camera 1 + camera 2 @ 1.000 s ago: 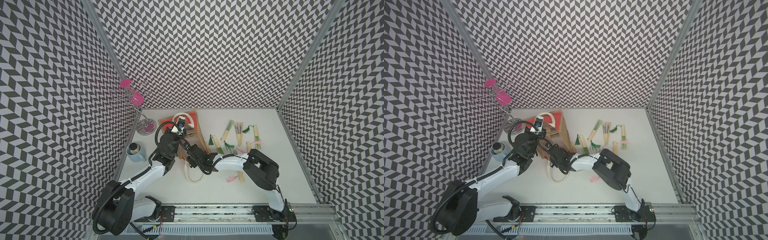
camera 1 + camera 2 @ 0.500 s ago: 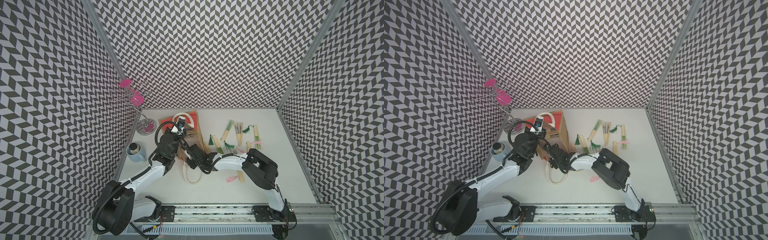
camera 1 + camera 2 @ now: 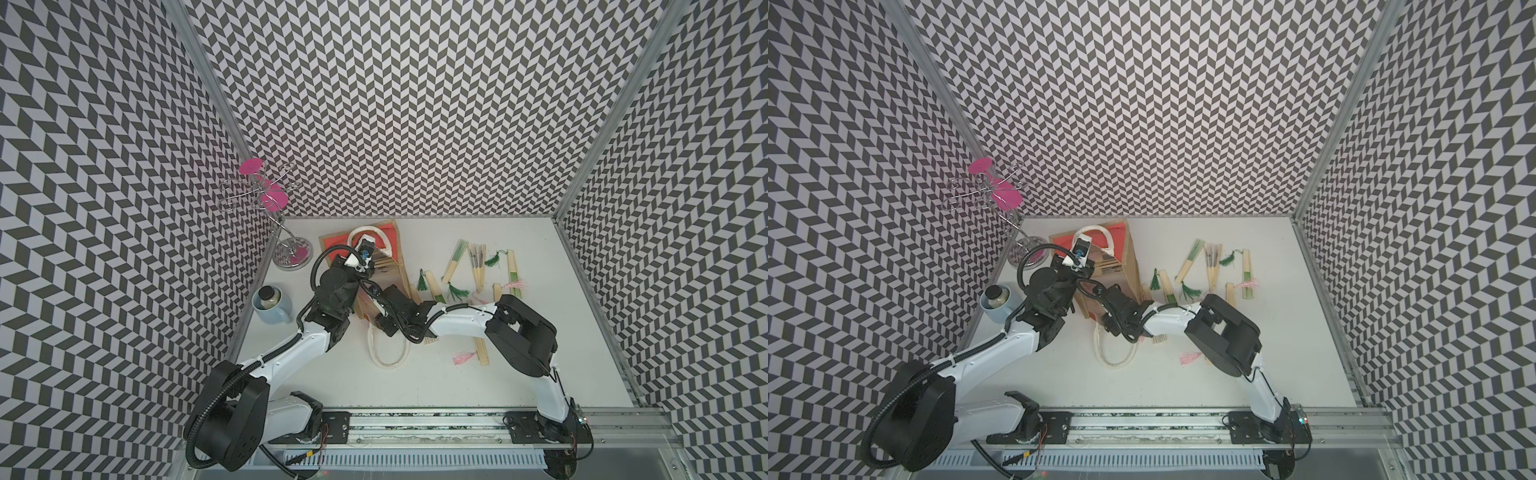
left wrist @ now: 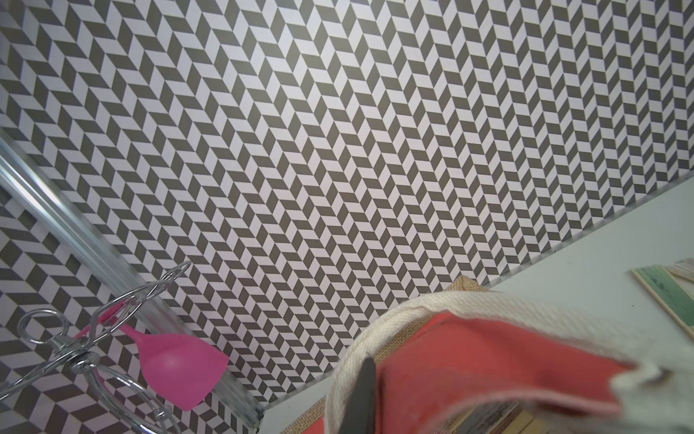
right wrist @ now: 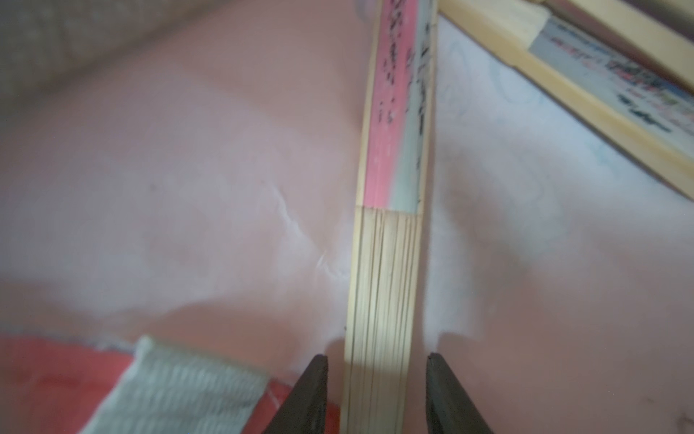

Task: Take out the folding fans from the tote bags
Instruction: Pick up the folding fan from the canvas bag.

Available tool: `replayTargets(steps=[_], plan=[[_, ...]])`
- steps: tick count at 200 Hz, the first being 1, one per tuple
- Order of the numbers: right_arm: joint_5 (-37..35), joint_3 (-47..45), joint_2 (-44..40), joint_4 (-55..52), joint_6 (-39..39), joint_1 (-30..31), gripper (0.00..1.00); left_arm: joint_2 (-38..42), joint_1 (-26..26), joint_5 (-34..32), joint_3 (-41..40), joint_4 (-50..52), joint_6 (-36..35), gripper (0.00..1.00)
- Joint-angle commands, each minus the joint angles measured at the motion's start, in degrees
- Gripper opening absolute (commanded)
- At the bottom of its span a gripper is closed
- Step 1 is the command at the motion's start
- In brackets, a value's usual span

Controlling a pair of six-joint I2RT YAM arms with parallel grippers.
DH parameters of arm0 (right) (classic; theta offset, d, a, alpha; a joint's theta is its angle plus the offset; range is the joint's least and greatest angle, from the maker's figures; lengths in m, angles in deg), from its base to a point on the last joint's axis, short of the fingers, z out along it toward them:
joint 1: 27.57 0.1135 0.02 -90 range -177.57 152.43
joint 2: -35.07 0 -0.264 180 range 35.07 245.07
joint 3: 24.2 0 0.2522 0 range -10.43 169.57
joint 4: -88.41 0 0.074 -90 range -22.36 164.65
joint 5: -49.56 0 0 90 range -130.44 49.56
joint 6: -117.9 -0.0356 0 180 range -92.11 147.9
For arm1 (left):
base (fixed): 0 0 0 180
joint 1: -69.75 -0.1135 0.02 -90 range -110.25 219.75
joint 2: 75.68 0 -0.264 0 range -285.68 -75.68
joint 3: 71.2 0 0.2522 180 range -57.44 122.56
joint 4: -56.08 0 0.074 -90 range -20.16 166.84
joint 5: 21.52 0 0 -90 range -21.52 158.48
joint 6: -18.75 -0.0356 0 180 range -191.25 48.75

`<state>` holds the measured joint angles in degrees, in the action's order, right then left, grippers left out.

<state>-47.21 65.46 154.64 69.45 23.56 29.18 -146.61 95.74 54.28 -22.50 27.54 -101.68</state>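
Note:
The tote bag (image 3: pixel 337 243) (image 3: pixel 1128 266) lies on its side at the back left, mouth toward the front. My left gripper (image 3: pixel 365 251) (image 4: pixel 366 379) is shut on its upper cream handle (image 4: pixel 469 304), holding it up. My right gripper (image 3: pixel 376 293) (image 5: pixel 375 357) reaches into the bag's mouth. It is open, with its jaws either side of a folding fan (image 5: pixel 386 282) with pink paper and a gap on both sides. A second fan (image 5: pixel 601 86) lies deeper in the bag. Several fans lie on the table right of the bag (image 3: pixel 455 259) (image 3: pixel 1246 270).
A wire rack with a pink glass (image 3: pixel 270 199) stands in the back left corner. A blue mug holding a jar (image 3: pixel 272 305) sits by the left wall. The bag's lower handle loop (image 3: pixel 388 353) lies on the table. A fan with a pink tassel (image 3: pixel 482 353) lies beside my right arm.
My right gripper has edged slightly further into the bag's mouth. The left arm and the handle it holds have stayed put.

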Motion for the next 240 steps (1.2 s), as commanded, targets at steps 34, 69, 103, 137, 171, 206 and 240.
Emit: replayTargets(steps=[34, 69, 103, 137, 171, 206, 240], plan=[[1.77, 0.44, 3.71, -1.53, -1.26, -0.77, 0.33, 1.61, 1.11, 4.39, -0.56, -0.16, -5.03, 0.0], [0.86, 0.42, 3.51, -2.52, -1.84, -0.53, 0.21, -0.28, 1.4, 2.5, 0.27, -0.06, -4.22, 0.0], [-0.18, 0.3, 1.15, -3.76, -2.87, -0.24, 0.1, -1.15, 1.5, 1.13, 0.94, 0.03, -3.58, 0.0], [-2.15, -0.1, -2.87, -5.26, -4.09, 0.04, 0.0, -1.81, 1.47, -1.36, 1.75, 0.45, -2.77, 0.0], [-3.49, -1.93, -8.5, -5.75, -4.23, 0.66, 0.0, -2.9, 1.51, -3.21, 2.85, 1.35, -2.14, 0.0], [-4.31, -5.37, -13.73, -7.53, -5.2, 0.82, 0.0, -3.48, 1.48, -4.82, 3.15, 1.3, -1.88, 0.0], [-4.31, -10.58, -21.23, -8.11, -6.16, 0.9, 0.0, -3.9, 1.42, -5.13, 3.55, 1.35, -1.73, 0.0]])
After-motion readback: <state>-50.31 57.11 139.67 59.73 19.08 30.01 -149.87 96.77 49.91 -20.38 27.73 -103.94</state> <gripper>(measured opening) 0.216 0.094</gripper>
